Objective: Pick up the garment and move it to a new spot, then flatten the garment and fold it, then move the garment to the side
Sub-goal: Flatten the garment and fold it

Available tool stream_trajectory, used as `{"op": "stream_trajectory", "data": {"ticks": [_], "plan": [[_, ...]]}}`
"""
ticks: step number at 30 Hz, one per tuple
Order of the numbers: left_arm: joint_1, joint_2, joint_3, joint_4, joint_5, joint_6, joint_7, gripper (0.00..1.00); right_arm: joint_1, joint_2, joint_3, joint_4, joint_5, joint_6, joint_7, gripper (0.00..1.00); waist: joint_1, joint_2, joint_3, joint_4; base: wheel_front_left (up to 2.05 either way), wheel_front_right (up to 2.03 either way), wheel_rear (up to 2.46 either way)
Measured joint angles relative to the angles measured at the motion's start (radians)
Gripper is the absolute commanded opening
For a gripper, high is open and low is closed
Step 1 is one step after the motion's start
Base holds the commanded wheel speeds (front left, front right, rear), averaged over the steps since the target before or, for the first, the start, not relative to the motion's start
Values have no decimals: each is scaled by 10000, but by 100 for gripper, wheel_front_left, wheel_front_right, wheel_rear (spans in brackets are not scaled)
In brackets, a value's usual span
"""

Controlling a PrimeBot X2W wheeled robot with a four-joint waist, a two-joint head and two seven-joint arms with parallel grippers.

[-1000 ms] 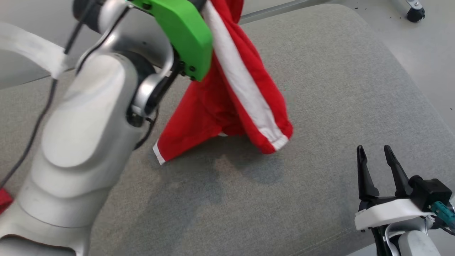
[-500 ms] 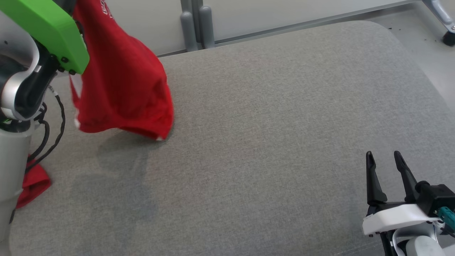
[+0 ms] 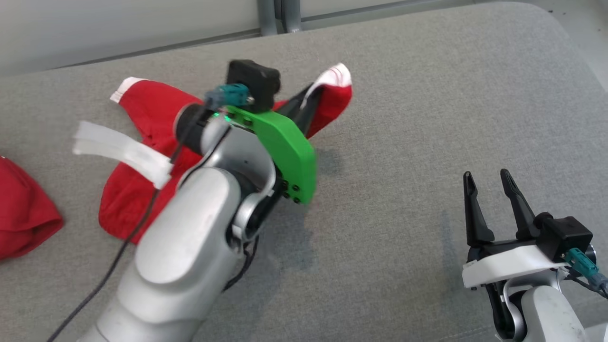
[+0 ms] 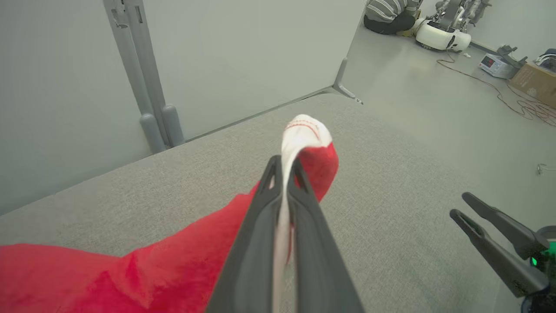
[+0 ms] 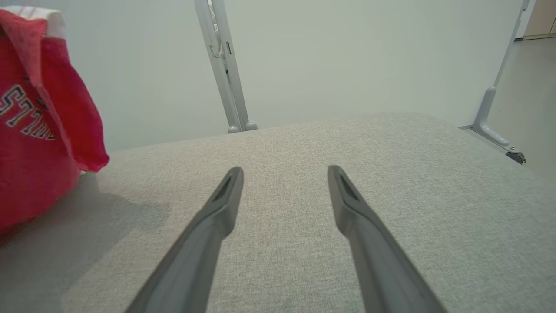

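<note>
The garment is red with white trim and hangs from my left gripper, only its lower part down at the grey cushioned surface. My left gripper is shut on its white-cuffed end, held well above the cushion. In the left wrist view the white cuff sticks out past the closed left gripper, and the red cloth trails back to the lower left. My right gripper stands open over bare cushion at the lower right; the right wrist view shows the right gripper with nothing between its fingers and the garment, with white lettering, at the left.
A second red cloth lies at the cushion's left edge. A pale wall with grey posts runs behind the far edge. In the left wrist view, a person sits on the floor far off beside equipment, cables and a box.
The left arm swung the hanging garment to the left, and is now lowering it to the cushion, with it still partly hanging from the gripped end. The head camera shifted. The right gripper stayed open.
</note>
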Motion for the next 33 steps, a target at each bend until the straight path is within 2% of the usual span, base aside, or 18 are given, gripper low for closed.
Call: {"op": "stream_trajectory", "data": {"ticks": [4,10,17,20,22,23,24,25,33], "plan": [[56,-535,-500,1170,307,199,-765,0,-152,-10,280,46,86,0,0,100,0,0,363,-389,0,0,0],[-83,-777,-1260,2696,334,236,-1714,0,-274,-10,407,52,150,0,0,100,0,0,800,-1171,0,0,0],[-406,-788,-2495,3615,142,-71,-2414,0,-321,-8,410,13,182,0,0,100,0,0,1292,-1828,0,0,0],[-600,-777,-3162,3482,-251,-495,-2681,0,-334,-12,313,44,163,0,0,100,0,0,1392,-1910,0,0,0],[-592,-825,-3641,3444,-522,-522,-2713,0,-338,-10,320,71,151,0,0,100,0,0,1384,-1866,0,0,0],[-575,-823,-3822,3448,-685,-535,-2746,22,-339,-8,337,92,150,0,0,100,0,0,1368,-1827,0,0,0],[-557,-823,-3990,3496,-863,-495,-2708,68,-343,-6,345,115,136,0,0,100,0,0,1349,-1778,0,0,0],[-532,-821,-4149,3593,-940,-447,-2662,100,-351,-8,372,132,123,0,0,100,0,0,1322,-1718,0,0,0],[-374,-798,-4646,3655,-1536,-219,-2401,100,-198,-2,46,98,-25,0,2,100,0,0,1076,-1142,0,0,0]]}}
